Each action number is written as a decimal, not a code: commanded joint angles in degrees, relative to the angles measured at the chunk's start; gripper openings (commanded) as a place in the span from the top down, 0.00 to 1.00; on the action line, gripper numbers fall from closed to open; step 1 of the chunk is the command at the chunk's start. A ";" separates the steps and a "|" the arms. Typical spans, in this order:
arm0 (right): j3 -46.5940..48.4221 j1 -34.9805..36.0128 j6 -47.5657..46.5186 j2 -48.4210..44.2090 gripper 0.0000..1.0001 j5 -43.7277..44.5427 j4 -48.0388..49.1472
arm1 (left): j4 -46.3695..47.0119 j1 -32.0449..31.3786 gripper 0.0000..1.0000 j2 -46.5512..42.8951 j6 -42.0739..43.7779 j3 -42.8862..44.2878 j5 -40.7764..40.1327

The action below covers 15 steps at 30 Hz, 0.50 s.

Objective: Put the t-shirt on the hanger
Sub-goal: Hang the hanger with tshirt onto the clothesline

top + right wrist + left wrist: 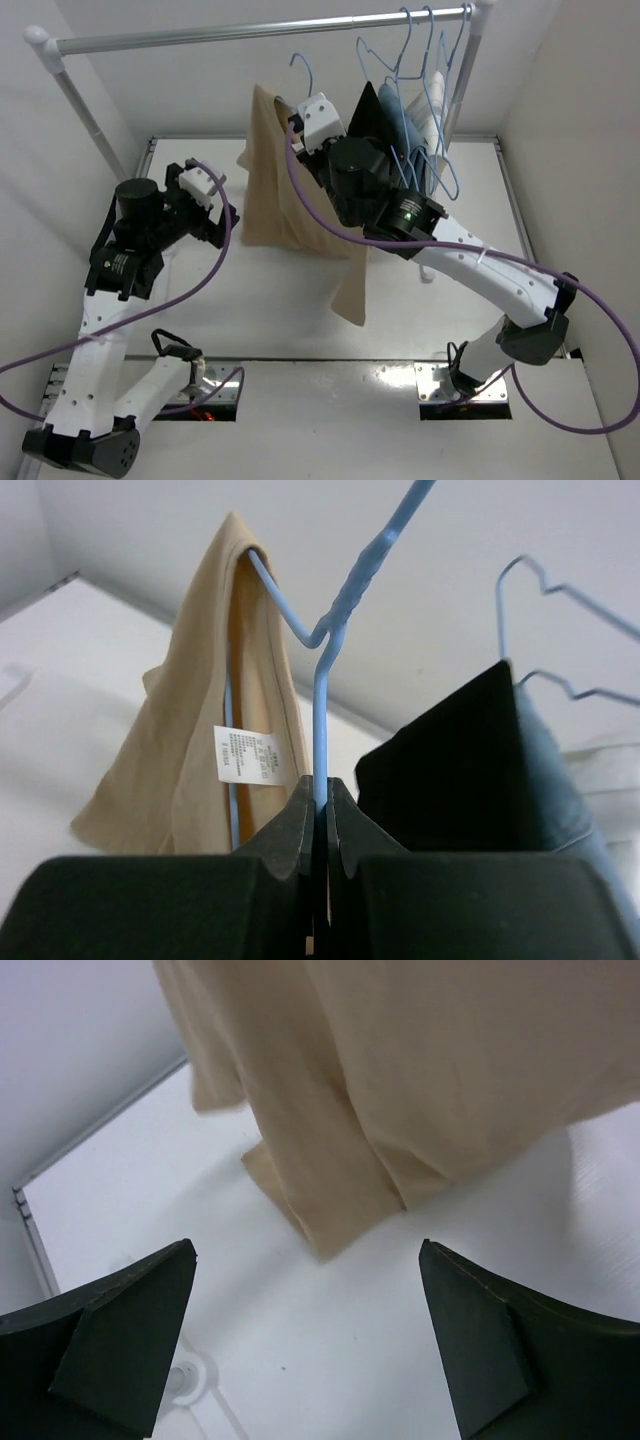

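Note:
The tan t-shirt [285, 190] hangs draped over one side of the pale-blue wire hanger [303, 68], above the table. In the right wrist view the t-shirt [185, 750] sits on the hanger's left shoulder, with its white label showing. My right gripper [300, 128] is shut on the hanger [330, 650]. Its jaws [320, 783] pinch the wire just below the twisted neck. My left gripper [218, 210] is open and empty, left of the shirt. In the left wrist view its fingers [305, 1252] stand wide apart below the shirt's hanging hem [400, 1070].
A metal clothes rail [260, 32] spans the back. Like hangers with black [450, 760], blue and white garments [415, 125] hang at its right end, close beside my right gripper. The rack's foot [185, 1375] stands on the white table. Walls close in on both sides.

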 commanded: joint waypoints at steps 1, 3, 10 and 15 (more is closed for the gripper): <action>5.05 0.32 -7.40 1.48 1.00 6.26 10.92 | 2.53 0.39 0.00 -1.87 -2.85 -3.56 -0.94; 5.68 0.32 -9.07 1.48 1.00 7.92 13.82 | 2.53 0.39 0.00 -2.66 -2.85 -5.06 -0.94; 1.99 -0.64 -13.82 -1.14 1.00 14.34 21.55 | 3.06 0.39 0.00 -3.81 -2.85 -8.66 -0.94; 0.75 -1.26 -17.32 -4.13 1.00 16.45 23.41 | 3.58 0.39 0.00 -3.81 -2.85 -9.29 0.47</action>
